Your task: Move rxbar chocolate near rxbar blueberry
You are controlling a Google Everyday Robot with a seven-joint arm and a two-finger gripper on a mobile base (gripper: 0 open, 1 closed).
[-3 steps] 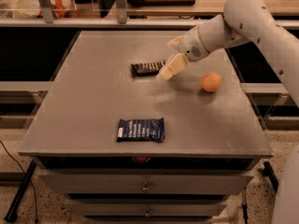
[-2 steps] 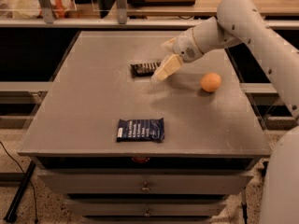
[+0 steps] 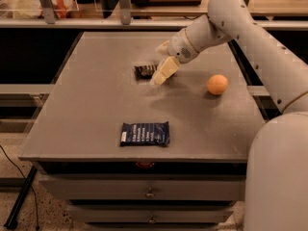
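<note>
Grey tabletop fills most of the view, with drawers under it at 6 o'clock. Speckled floor shows at 7 o'clock, crossed by a black slanted leg. A shelf rail runs across at 12, with a plastic bag at 11. The light's warm and kinda dim. The gripper sits over the table's far half.

What looks like an orange rests on the grey worktop, right of the end effector hovering near its far middle. Drawers with small handles sit beneath the front edge.
</note>
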